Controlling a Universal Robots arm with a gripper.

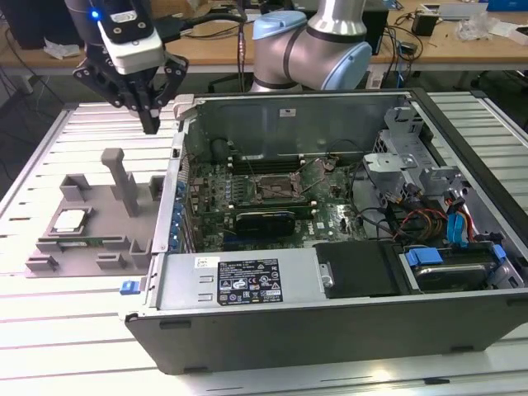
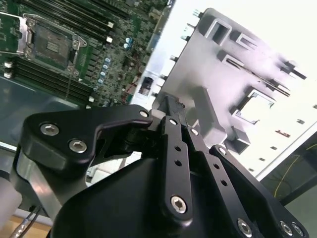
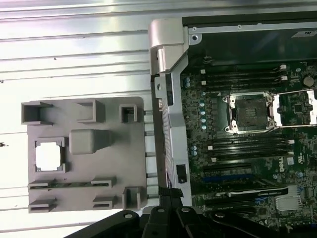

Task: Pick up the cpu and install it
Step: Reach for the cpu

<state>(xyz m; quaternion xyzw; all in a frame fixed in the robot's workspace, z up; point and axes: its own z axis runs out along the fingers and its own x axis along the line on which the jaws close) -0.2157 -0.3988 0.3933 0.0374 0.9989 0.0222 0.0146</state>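
The matte black metal gripper, its jointed links studded with bright hex bolts, sits closest in both wrist views. Its slim fingers look pressed together at the tips with nothing between them, though the angle leaves some doubt. In the exterior view it hangs in the air, touching nothing. At about seven o'clock from it lies the moulded grey plastic tray with blocky posts and slots. The cpu, a small flat square chip with a dull silver top, rests in a square recess of that tray, seen pale in the first wrist view. At four o'clock the open steel computer case holds a green motherboard with a dark, metal-framed square socket. Everything stands on a ribbed aluminium table.
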